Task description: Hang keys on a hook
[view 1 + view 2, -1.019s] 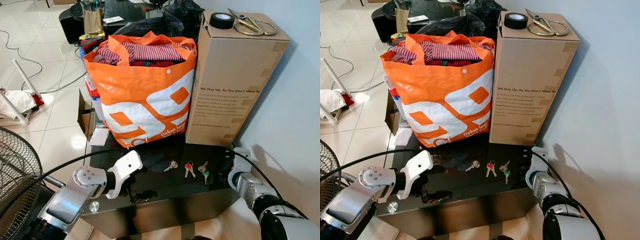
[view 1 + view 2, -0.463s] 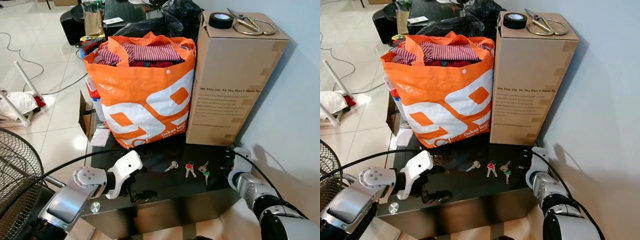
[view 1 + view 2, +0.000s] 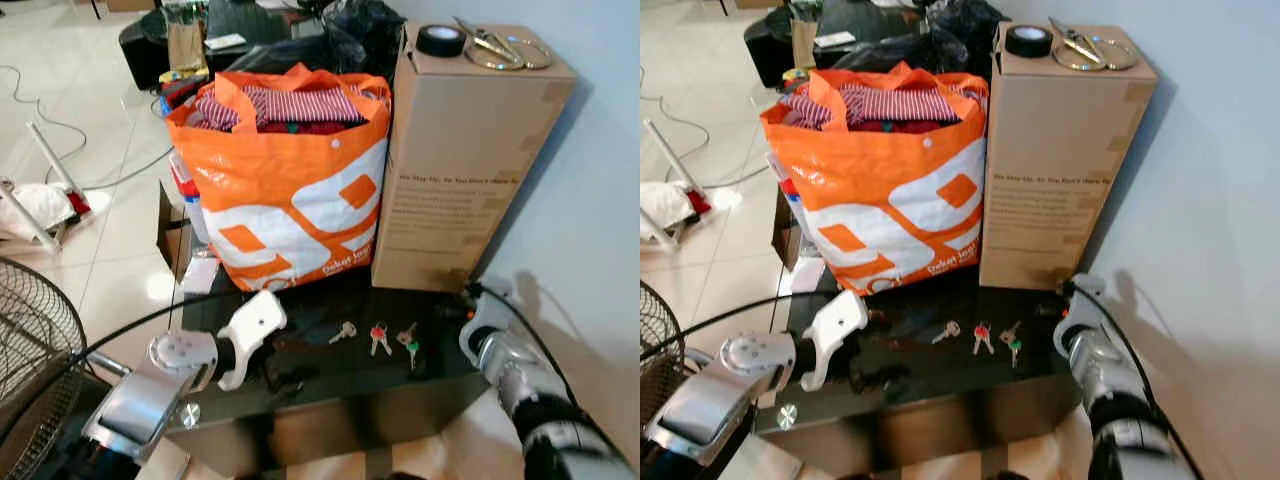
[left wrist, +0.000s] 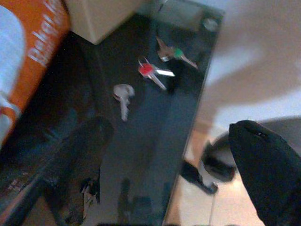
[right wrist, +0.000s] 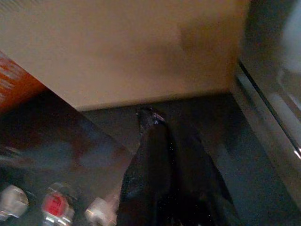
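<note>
From the left eye view we are looking down on a black glass table (image 3: 330, 385) where three sets of keys are lying: a plain silver key (image 3: 343, 331), a red-capped key (image 3: 378, 337) beside it and a green-capped key (image 3: 408, 345) nearest our right side. Behind them are standing an orange bag (image 3: 285, 190) and a cardboard box (image 3: 465, 160). Since half a second ago our right gripper (image 3: 470, 300) has been rising and reaching forward toward the box's foot, while our left gripper (image 3: 285, 365) is hovering near the table's front edge, well apart from the keys.

In the right eye view the same layout is showing; no hook is appearing anywhere, so we are judging the task barely begun.

In the left wrist view the left fingers (image 4: 75, 155) are standing wide apart, holding nothing, with all three keys ahead on the glass.

In the right wrist view the right fingers (image 5: 169, 179) are pressed together, gripping nothing, with the keys off to one side of them. We are judging that the right arm is rising, not closing in for a pick.
</note>
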Robot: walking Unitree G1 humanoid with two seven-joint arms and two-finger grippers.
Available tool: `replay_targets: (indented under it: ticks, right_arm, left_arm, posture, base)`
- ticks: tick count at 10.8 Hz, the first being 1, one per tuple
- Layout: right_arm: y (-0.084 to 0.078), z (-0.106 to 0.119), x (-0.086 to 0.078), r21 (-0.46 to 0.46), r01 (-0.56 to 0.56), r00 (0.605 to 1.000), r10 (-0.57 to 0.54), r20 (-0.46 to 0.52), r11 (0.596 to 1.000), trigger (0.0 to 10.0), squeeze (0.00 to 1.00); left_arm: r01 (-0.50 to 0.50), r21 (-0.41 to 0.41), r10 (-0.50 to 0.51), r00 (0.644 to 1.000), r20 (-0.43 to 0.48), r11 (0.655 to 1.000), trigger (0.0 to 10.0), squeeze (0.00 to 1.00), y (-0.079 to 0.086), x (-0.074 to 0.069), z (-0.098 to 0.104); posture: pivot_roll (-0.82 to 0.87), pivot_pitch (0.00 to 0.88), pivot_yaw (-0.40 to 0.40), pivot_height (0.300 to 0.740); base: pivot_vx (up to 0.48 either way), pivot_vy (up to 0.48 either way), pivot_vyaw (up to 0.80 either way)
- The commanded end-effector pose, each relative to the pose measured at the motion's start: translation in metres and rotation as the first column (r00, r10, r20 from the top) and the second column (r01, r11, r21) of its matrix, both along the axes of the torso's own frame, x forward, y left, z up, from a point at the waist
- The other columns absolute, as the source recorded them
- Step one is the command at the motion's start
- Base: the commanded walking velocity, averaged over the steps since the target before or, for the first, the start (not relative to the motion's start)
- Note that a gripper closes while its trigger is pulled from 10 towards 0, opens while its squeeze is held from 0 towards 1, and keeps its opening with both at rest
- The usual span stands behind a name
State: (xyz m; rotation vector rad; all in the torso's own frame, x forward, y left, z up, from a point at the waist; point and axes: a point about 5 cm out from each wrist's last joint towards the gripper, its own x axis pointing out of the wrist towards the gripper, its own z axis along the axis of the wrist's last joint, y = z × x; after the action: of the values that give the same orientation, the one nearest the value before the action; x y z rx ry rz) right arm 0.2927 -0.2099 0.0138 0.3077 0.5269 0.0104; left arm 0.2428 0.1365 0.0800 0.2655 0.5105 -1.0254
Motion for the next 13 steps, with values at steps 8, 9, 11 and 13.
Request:
replay_targets:
  ticks: [8,9,11,13]
  right_arm:
    - [0.031,0.104,-0.047,-0.050,0.053,0.917,-0.029,0.397,0.997,0.0,0.00]
    - [0.042,0.111,-0.041,-0.114,0.028,0.912,0.021,0.410,0.993,0.0,0.00]
    - [0.049,0.112,-0.033,-0.155,-0.014,0.914,0.076,0.398,0.988,0.0,0.00]
    - [0.050,0.119,-0.031,-0.177,-0.030,0.910,0.100,0.402,0.984,0.0,0.00]
  left_arm:
    - [-0.534,-0.246,0.588,0.728,0.353,0.809,10.0,0.05,0.011,0.016,0.051]
    - [-0.573,-0.256,0.627,0.689,0.364,0.778,10.0,0.05,0.020,0.019,0.050]
    - [-0.633,-0.280,0.690,0.626,0.364,0.722,10.0,0.05,0.030,0.022,0.053]
    - [-0.652,-0.304,0.718,0.599,0.355,0.694,10.0,0.05,0.031,0.026,0.057]
  posture:
    - [-0.05,0.000,0.056,0.740]
    - [-0.05,0.000,0.063,0.740]
    - [-0.02,0.000,0.029,0.740]
    - [-0.03,0.000,0.018,0.740]
  base:
    - [0.000,0.000,0.00]
    - [0.000,0.000,0.00]
    - [0.000,0.000,0.00]
    - [0.000,0.000,0.00]
